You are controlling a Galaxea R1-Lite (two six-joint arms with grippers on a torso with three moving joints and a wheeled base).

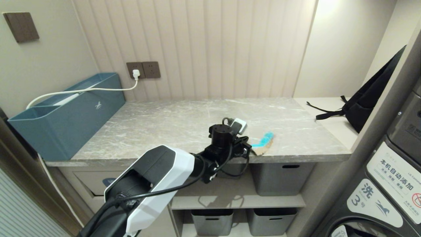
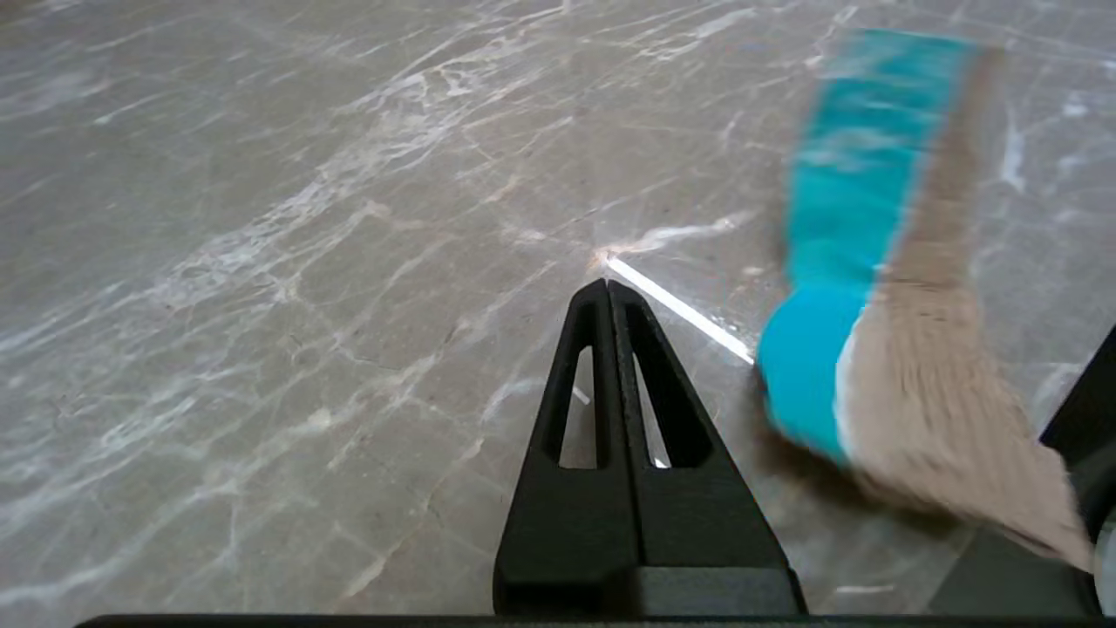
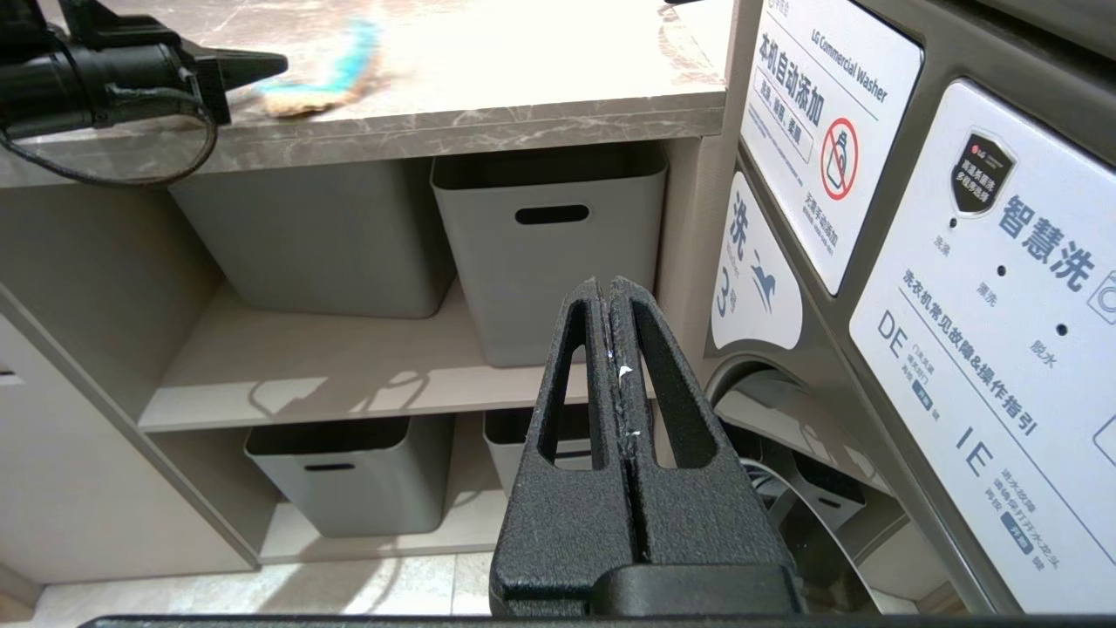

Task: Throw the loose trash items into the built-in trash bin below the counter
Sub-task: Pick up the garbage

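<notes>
Head view: the left tool point(image 1: 247, 148) reaches over the front edge of the tabletop point(image 1: 184, 125), and a cardboard scrap point(image 1: 264, 144) — cyan on one face, brown on the other — lies just beyond its tip, touching or nearly so. The flap of the built-in trash bin point(image 1: 98, 182) shows low on the cabinet front, well back along the arm and below the tabletop, mostly hidden behind the forearm.

Left wrist view: the left tool's fingers point(image 2: 575, 410) are pressed together with nothing between them. The scrap sits just beside them, off to one side, apart from the tips and blurred.

Right wrist view: the right tool point(image 3: 615, 292) hangs pressed together and empty beside the washer front point(image 3: 959, 262), facing the grey tubs point(image 3: 549, 253) under the tabletop; the left tool and the scrap show far ahead of it at the tabletop's edge.

The risk as I judge it: the left tool has nothing pinched, so lifting now leaves the scrap behind — and a sideways nudge could push it off the near edge.
</notes>
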